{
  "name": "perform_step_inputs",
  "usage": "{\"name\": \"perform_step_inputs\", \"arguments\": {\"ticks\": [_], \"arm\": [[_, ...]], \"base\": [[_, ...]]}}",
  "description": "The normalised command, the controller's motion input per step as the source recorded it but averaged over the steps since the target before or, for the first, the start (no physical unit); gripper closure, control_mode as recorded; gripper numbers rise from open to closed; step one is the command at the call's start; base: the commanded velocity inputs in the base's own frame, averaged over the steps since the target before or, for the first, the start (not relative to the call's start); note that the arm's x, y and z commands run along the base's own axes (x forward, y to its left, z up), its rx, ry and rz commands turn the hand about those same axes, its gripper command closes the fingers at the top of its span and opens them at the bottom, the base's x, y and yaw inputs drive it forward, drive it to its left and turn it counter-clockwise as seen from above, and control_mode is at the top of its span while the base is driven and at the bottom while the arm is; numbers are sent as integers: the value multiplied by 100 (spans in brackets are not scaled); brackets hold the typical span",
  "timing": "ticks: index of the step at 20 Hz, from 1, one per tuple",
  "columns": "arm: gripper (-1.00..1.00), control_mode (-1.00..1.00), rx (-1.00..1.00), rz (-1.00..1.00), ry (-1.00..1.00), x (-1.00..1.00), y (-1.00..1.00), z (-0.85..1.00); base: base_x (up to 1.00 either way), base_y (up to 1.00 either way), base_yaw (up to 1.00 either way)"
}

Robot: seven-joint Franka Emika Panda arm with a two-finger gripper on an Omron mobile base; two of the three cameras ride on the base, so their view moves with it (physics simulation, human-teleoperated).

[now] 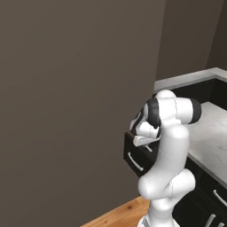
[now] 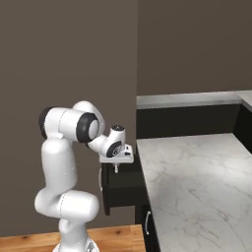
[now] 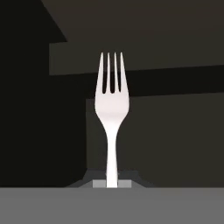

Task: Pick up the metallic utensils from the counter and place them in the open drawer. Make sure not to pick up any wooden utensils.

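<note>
Fork (image 3: 112,109) clamped by handle in gripper (image 2: 116,169) above open drawer (image 2: 120,189) off counter (image 2: 197,187) end; next lower, release.

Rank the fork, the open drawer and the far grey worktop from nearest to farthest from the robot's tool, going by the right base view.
1. Fork: held in the tool, prongs pointing away.
2. Open drawer: directly beneath the tool.
3. Grey worktop: behind, against the back wall.

The white arm (image 2: 59,162) folds forward, its end effector (image 2: 116,169) pointing down, jaws closed.
</note>
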Motion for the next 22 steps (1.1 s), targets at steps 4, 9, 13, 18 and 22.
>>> {"name": "perform_step_inputs", "arguments": {"ticks": [4,9,13,18,22], "arm": [[100,-100,0,0,0,25,0,-46],[100,-100,0,0,-1,2,50,-47],[100,-100,-1,0,0,-58,100,-66],[100,-100,-4,0,0,-74,100,-75],[100,-100,-1,0,0,-73,100,-67]], "base": [[0,0,0],[0,0,0],[0,0,0],[0,0,0],[0,0,0]]}}
